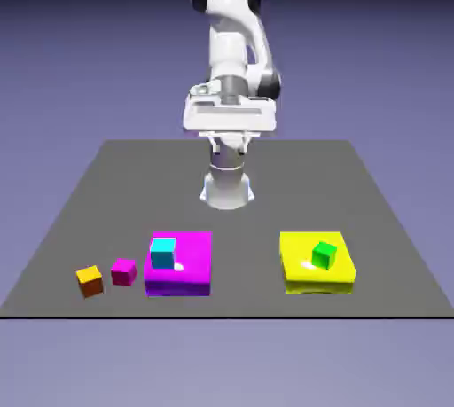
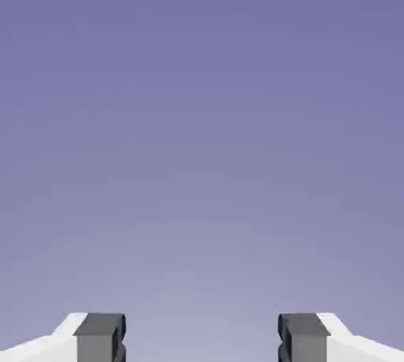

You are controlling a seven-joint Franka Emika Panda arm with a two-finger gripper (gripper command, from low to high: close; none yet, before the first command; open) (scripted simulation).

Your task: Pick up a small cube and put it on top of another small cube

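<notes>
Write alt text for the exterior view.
A white robot arm holds its empty, open gripper above a dark table. Toward the camera, a cyan cube sits on a purple block and a green cube on a yellow block; magenta and orange cubes lie at the exterior view's left.

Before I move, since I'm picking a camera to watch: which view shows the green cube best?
The exterior view: it shows the green cube whole, on the yellow block. The hand view shows only backdrop and the open pincer, no cube.
</notes>
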